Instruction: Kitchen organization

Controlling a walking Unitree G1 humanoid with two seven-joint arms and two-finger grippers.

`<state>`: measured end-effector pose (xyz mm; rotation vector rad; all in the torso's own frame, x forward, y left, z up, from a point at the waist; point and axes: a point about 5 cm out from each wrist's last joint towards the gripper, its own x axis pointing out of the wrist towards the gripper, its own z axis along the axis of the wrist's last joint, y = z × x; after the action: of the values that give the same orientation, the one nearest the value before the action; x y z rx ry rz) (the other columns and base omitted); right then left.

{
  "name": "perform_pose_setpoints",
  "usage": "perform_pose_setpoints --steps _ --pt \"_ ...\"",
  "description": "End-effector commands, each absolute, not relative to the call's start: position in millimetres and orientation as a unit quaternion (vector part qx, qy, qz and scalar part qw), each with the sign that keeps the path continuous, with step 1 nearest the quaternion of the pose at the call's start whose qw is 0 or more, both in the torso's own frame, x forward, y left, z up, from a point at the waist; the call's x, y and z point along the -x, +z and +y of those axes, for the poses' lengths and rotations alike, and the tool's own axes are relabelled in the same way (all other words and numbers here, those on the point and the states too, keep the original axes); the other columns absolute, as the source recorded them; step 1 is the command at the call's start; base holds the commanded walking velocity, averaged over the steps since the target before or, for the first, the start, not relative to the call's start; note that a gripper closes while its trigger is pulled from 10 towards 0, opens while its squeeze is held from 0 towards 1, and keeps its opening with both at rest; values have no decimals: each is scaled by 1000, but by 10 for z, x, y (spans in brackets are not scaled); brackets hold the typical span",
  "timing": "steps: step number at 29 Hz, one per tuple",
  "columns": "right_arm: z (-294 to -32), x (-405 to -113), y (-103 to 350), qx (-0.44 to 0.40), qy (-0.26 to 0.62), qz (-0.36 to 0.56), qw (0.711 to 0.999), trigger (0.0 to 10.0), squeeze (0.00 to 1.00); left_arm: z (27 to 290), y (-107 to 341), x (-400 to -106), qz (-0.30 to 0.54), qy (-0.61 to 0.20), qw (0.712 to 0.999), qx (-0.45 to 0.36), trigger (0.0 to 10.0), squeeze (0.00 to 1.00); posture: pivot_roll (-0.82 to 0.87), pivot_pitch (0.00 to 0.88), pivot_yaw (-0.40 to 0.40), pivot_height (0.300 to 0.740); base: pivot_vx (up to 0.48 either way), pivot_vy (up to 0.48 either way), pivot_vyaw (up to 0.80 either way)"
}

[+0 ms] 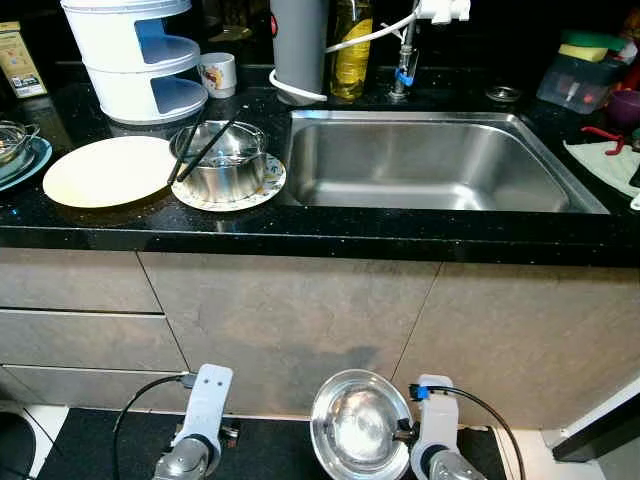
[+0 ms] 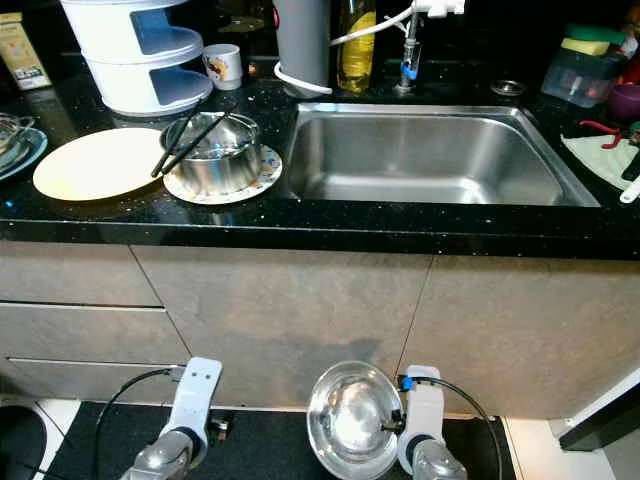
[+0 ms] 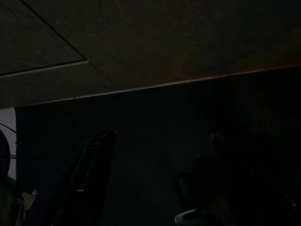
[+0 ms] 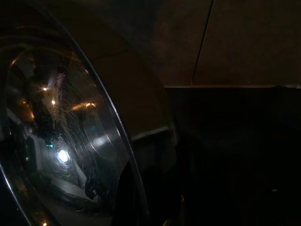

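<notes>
Down low in front of the cabinet doors, the right gripper (image 1: 405,432) has hold of a shiny steel bowl (image 1: 360,422) by its rim, fingers pinched on the edge nearest the wrist, the bowl tipped so its polished hollow faces up toward the head camera. It is round, shallow and mirror-bright, with a glare spot in the middle; in the right wrist view the same bowl (image 4: 61,141) looms right against the camera, its curved rim sweeping across and small lights glinting inside. The bowl hangs well below the worktop (image 1: 330,230), between the two arms. The left gripper (image 3: 89,188) hangs idle beside it near the dark floor, and whether its fingers are apart or together I cannot tell. Up on the black worktop, near its left end, a pale round plate (image 1: 108,170) lies flat close to the front edge, and just beside it a patterned plate (image 1: 262,188) carries a steel pot (image 1: 222,162) with black chopsticks (image 1: 200,150) leaning across its mouth. The steel sink (image 1: 430,165) sits just right of that pot.
</notes>
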<state>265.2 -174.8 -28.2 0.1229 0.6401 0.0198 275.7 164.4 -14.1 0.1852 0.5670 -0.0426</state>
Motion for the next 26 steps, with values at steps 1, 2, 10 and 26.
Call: perform_pose_setpoints --steps 1,2,10,26 --pt "-1728 -2612 -323 -56 14 324 944 10000 0 1640 -183 -2720 291 -28 951 -98 10000 0 -93 136 -6 740 0 0 0" --pt "-1723 -2604 -332 -54 15 327 943 10000 0 1640 -184 -2721 292 -28 951 -96 10000 0 -94 138 -6 740 0 0 0" --pt "-1706 -2598 -345 -45 10 336 941 10000 0 1617 -183 -2731 289 -30 952 -97 10000 0 -98 143 -3 740 0 0 0" --pt "-1775 -2643 -308 -38 -1 332 942 10000 0 1652 -177 -2749 289 -19 952 -97 10000 0 -100 149 -6 740 0 0 0"
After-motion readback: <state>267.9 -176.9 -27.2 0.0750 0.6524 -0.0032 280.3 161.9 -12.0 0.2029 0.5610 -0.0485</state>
